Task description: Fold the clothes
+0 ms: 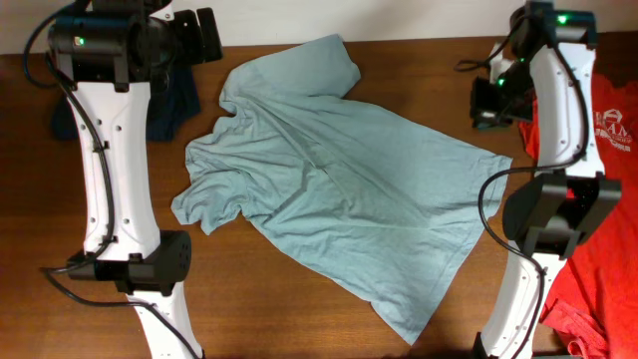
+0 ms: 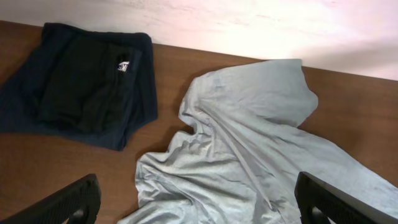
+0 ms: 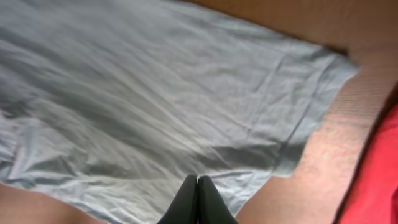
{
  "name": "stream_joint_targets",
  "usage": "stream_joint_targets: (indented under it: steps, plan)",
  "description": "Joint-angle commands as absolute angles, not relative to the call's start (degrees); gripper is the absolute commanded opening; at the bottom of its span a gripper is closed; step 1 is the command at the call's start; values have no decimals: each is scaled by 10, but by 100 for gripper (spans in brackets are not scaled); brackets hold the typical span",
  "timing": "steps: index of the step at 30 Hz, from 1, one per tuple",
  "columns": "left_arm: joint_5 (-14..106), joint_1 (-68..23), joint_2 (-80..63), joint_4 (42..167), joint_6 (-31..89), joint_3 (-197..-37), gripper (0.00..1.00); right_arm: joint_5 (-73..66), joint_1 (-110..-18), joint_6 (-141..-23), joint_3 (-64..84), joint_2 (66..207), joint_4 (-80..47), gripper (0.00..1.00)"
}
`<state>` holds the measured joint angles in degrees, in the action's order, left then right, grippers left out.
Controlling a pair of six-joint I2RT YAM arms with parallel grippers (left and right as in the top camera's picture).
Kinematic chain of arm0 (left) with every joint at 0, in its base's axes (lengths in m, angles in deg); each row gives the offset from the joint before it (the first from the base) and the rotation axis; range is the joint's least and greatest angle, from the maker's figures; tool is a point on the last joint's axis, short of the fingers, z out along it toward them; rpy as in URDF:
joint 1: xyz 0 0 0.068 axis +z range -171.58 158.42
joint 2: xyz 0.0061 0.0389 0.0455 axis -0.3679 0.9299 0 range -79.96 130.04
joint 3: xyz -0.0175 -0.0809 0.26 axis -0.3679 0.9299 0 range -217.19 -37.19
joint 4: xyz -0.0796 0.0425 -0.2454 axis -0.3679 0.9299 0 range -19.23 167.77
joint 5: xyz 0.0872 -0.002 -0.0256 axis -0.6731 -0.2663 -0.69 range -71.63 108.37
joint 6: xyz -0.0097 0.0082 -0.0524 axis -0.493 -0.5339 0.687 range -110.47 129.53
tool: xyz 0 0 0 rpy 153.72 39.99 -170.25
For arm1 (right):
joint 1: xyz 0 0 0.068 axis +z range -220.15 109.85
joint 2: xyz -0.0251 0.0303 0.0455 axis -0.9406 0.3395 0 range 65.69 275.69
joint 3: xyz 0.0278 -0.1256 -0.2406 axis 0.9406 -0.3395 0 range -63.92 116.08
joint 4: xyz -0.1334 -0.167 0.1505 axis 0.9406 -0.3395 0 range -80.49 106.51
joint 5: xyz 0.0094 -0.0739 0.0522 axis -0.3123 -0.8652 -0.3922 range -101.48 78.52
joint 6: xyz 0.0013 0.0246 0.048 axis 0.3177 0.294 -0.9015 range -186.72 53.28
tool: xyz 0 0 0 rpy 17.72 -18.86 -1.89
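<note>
A light blue-grey T-shirt [image 1: 329, 179] lies rumpled and spread on the brown table, one sleeve toward the back. It also shows in the left wrist view [image 2: 249, 149] and the right wrist view [image 3: 155, 93]. My left gripper [image 1: 202, 38] hangs above the table's back left, near the shirt's upper sleeve. Its fingers [image 2: 199, 202] are wide open and empty over the shirt's bunched edge. My right gripper [image 1: 487, 104] hovers off the shirt's right corner. Its fingers [image 3: 198, 180] are shut with nothing between them, above the shirt's hem.
A folded dark navy garment [image 1: 169, 100] lies at the back left and also shows in the left wrist view [image 2: 87, 81]. Red clothes [image 1: 610, 150] lie along the right edge, by the right arm's base, and show in the right wrist view [image 3: 379, 180].
</note>
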<state>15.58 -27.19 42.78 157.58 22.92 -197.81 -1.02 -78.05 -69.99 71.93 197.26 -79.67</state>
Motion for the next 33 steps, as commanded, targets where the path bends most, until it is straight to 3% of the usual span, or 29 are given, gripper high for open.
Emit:
stream_joint_targets:
  steps: [1,14,33]
  plan:
    - [149,-269,425,1576,238,-1980,99,-16,-779,-721,626,1973,-759,4]
    - [149,-269,425,1576,238,-1980,99,-35,-779,-736,426,1973,-545,4]
    - [149,-269,425,1576,238,-1980,99,-142,-781,-762,326,1992,-378,4]
